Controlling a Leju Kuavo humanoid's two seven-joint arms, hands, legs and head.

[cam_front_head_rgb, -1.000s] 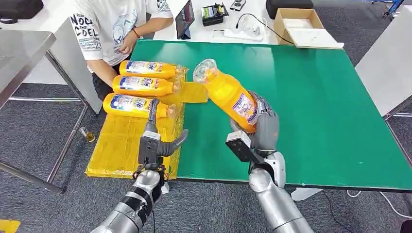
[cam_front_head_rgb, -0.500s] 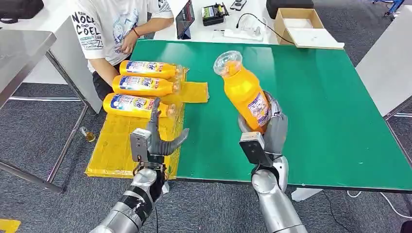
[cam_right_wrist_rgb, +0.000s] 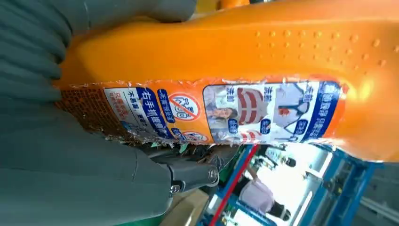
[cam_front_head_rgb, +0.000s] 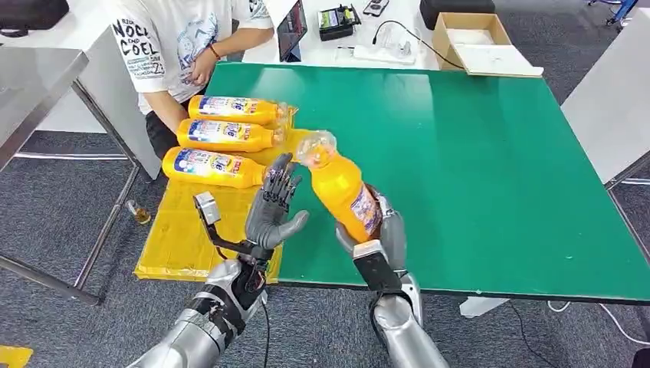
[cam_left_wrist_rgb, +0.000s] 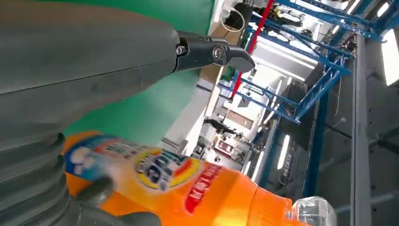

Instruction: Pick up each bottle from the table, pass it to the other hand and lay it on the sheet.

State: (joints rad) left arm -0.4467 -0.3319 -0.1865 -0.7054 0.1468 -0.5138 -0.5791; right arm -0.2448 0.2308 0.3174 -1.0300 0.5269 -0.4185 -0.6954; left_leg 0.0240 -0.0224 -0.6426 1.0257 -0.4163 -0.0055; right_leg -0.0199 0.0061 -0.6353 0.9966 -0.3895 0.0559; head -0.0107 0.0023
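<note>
The green table (cam_front_head_rgb: 490, 153) was seen from the head view, with a yellow sheet (cam_front_head_rgb: 192, 230) spread over its left edge. Three orange bottles (cam_front_head_rgb: 218, 135) were already laid on the sheet, side by side, each with its long axis across the sheet and its cap toward the table centre. A person (cam_front_head_rgb: 176, 46) was seated beyond the sheet. No other bottle was seen standing on the green surface.

A fourth orange bottle (cam_front_head_rgb: 343, 192) was held above the table's near edge, just beside the sheet. It was gripped around its lower body by the right hand (cam_front_head_rgb: 379, 230), whose fingers were closed on the labelled section. The long axis was tilted from upright, with the clear cap (cam_front_head_rgb: 316, 147) leaning up and toward the left hand and the base seated in the right hand.

The left hand (cam_front_head_rgb: 274, 205) was raised beside the bottle with its fingers apart, holding nothing; no contact with the bottle was discernible.

The work was judged largely complete: the handover of this bottle and its laying on the sheet remained.
</note>
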